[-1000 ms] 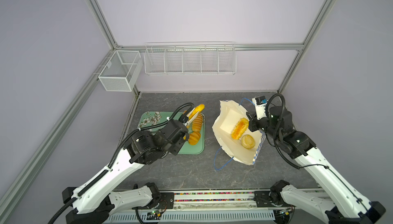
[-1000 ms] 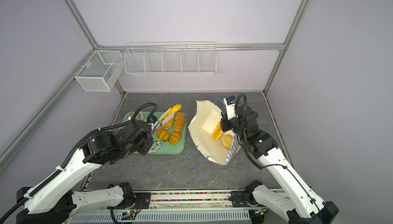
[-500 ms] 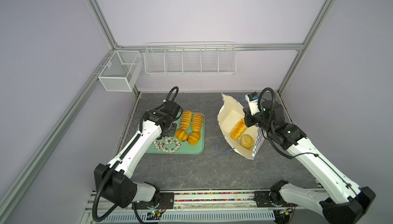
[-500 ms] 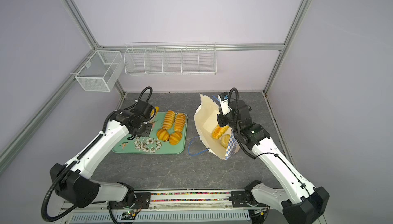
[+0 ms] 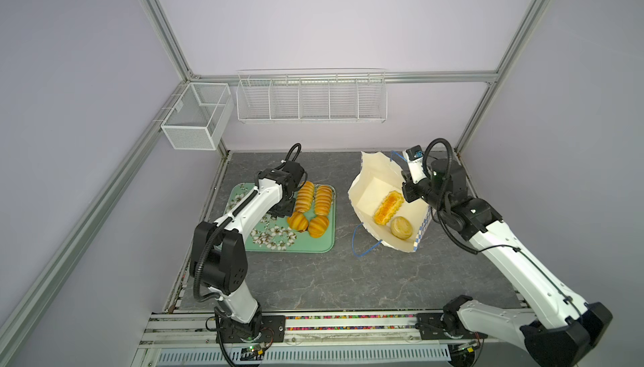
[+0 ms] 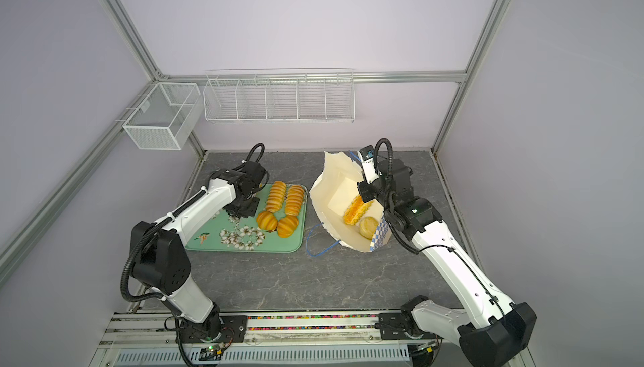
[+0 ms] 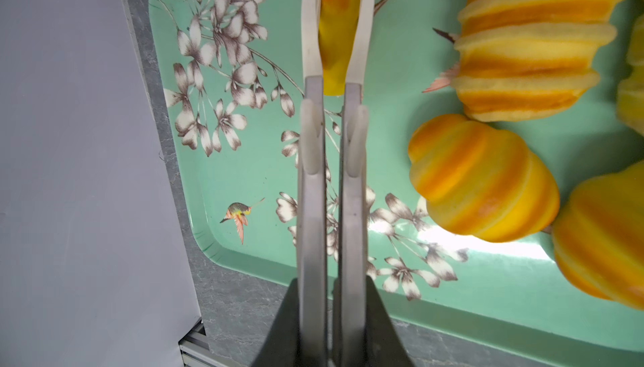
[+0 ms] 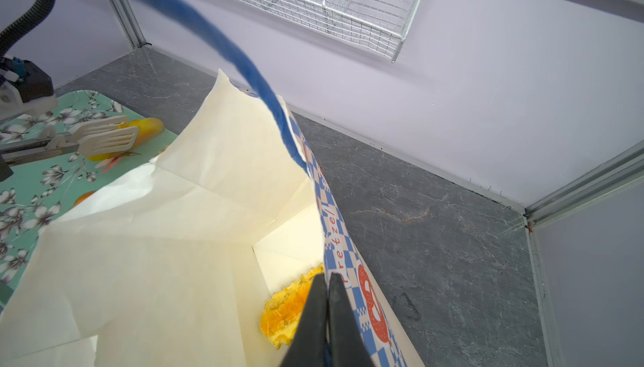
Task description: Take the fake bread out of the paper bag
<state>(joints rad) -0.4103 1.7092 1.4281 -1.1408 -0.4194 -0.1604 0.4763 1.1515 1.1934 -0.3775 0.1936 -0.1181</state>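
The cream paper bag [image 5: 369, 191] [image 6: 334, 187] lies tilted with its mouth wide. Inside it rest a ribbed oblong fake bread [image 5: 388, 207] [image 8: 285, 309] and a round bun [image 5: 400, 227]. My right gripper [image 8: 327, 276] [image 5: 409, 193] is shut on the bag's checkered rim by its blue cord handle [image 8: 244, 65]. Several breads [image 5: 304, 196] [image 6: 267, 220] sit on the green floral tray [image 5: 324, 243]. My left gripper [image 7: 331, 281] [image 6: 244, 208] is shut on metal tongs [image 7: 313, 191]. Their white tips [image 7: 310, 34] pinch a yellow bread [image 7: 336, 34] low over the tray's far part.
A long white wire rack [image 5: 312, 99] hangs on the back wall. A mesh basket [image 5: 195, 118] hangs at the left corner. The bag's other blue handle [image 5: 362, 247] loops onto the grey tabletop in front of the bag. Frame posts stand at the back corners.
My left arm has swung down and back, bringing the tongs and their bread from high over the tray to just above it. The right gripper moved slightly back with the bag's rim.
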